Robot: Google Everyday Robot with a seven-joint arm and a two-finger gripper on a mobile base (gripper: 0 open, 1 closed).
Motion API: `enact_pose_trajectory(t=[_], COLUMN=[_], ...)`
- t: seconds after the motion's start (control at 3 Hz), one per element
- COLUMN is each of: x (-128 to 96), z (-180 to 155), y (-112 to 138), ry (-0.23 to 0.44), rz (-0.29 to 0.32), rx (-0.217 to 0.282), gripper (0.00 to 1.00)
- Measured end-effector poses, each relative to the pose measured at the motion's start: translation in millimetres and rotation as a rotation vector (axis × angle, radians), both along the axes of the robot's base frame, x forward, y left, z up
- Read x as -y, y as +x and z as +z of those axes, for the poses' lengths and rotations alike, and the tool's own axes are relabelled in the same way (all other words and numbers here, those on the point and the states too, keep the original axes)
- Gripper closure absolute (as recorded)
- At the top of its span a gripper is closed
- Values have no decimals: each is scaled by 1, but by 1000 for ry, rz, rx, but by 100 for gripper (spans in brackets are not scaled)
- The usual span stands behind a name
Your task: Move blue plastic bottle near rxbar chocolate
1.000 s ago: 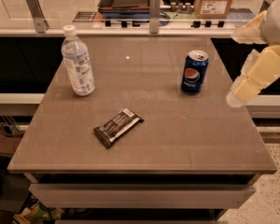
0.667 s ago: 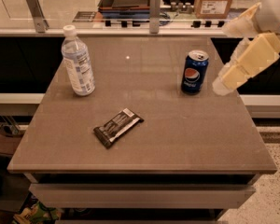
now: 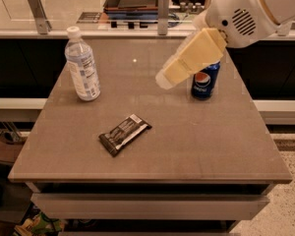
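Your blue plastic bottle (image 3: 82, 65) stands upright on the far left part of the table (image 3: 187, 146), with its white cap on and its pale label facing you. The rxbar chocolate (image 3: 124, 134) lies flat on the near half of the table, to the right of the bottle and well apart from it. The bar sits at a slant, with its white end patch pointing far and right.

1 Pepsi can (image 3: 205, 80) stands upright on the far right part of the table. Your gripper (image 3: 164, 77) partly hides it. The gripper is cream-coloured and slopes down and left from the white arm (image 3: 246, 9) at the upper right. Its tip hangs above the table between bottle and can, closer to the can and well apart from the bottle. You cannot tell from this view whether the gripper is wide or narrow.
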State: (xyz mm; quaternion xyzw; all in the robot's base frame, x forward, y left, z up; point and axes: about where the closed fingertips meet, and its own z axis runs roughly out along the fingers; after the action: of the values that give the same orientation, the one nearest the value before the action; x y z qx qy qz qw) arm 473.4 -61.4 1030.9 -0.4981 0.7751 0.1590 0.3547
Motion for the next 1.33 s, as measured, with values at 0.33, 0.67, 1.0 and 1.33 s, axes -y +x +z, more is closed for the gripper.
enact_pose_trajectory(t=[0.33,0.67,1.0,1.33], x=[-1,-1,-17,-56], z=[2,2,-13,-38], y=[-1,-1,-11,-25], ry=[0,0,42,115], rz=[-6,-5,-38,-40], rx=[3,4,-45,-134], gripper=[0,0,0,0])
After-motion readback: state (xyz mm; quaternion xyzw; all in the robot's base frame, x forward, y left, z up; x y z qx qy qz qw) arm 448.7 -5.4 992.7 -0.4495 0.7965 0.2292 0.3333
